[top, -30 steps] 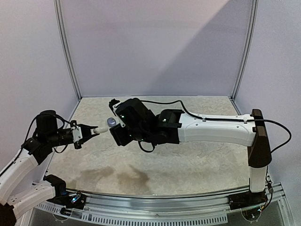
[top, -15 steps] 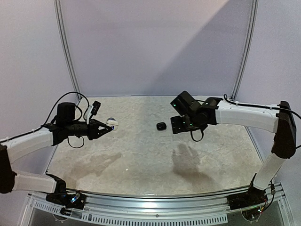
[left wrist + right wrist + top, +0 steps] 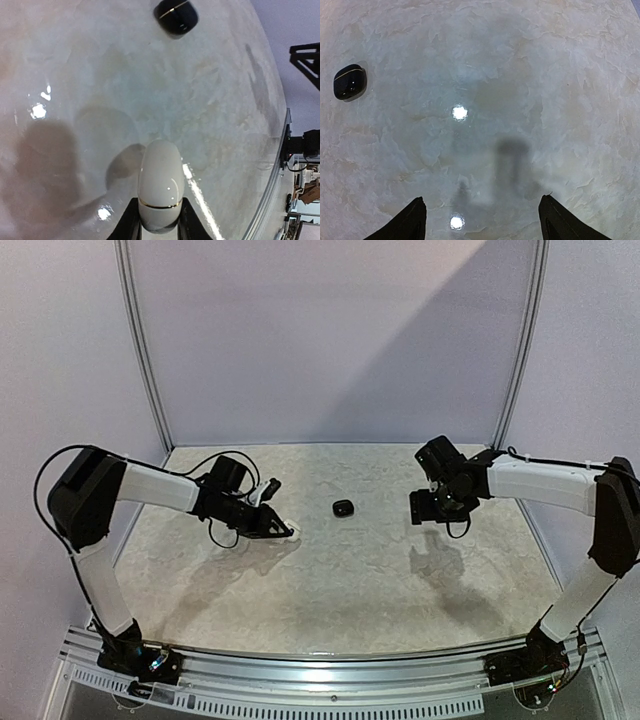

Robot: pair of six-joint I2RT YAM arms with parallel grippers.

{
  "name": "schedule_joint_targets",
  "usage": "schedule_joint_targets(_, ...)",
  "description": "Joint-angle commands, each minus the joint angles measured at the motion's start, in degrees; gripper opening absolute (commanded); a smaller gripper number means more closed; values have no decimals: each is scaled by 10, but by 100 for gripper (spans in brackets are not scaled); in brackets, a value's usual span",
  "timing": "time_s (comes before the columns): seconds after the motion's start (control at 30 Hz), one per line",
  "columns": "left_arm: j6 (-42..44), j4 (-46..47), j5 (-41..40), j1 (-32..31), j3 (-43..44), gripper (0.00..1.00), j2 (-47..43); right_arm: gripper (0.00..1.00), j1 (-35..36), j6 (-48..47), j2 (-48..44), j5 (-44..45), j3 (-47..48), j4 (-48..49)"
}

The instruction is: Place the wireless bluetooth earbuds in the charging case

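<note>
My left gripper (image 3: 284,532) is shut on a closed, pebble-like pale grey-white case (image 3: 160,182) with a thin gold seam. It holds the case low over the table, left of centre. In the left wrist view the black fingers (image 3: 131,222) clamp the case's near end. A closed black case (image 3: 343,508) lies on the table mid-back. It also shows in the left wrist view (image 3: 175,15) and the right wrist view (image 3: 350,81). My right gripper (image 3: 432,508) is open and empty above bare table, right of the black case, jaws wide apart (image 3: 481,204). No earbuds show in any view.
The marbled tabletop (image 3: 380,580) is walled by pale panels with metal posts (image 3: 140,350) at the back corners. A metal rail (image 3: 320,680) runs along the near edge.
My left arm has swung right and down toward the table with the pale case in its grip. My right arm has drawn back to the right, and the black case now lies uncovered.
</note>
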Motion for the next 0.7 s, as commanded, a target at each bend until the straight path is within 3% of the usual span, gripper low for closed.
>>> schedule_joint_targets(0.0,-16,-9,-31,-12,39,0,57,80,-20,-41,25,-30,33,-15)
schedule_joint_targets(0.07,-27,1,-29,-17,45,2,75,82,-24,-54,30,-30,48,-24)
schedule_joint_targets(0.1,-32,3,-29,-19,48,14,81,83,-26,-60,32,-30,55,-29)
schedule_joint_targets(0.2,-37,-11,-48,-23,67,75,88,88,-35,-77,33,-29,76,-45)
schedule_joint_targets(0.27,-27,-33,-64,-23,83,98,86,93,-47,-86,29,-38,86,-46)
schedule_joint_targets(0.33,-4,-68,-75,-24,100,99,81,99,-61,-97,21,-51,93,-37)
schedule_joint_targets(0.5,109,-177,-110,-24,142,99,34,99,-119,-111,-15,-107,89,21)
schedule_joint_targets(0.67,180,-203,-163,11,109,99,-74,99,-190,-131,-122,-108,-35,164)
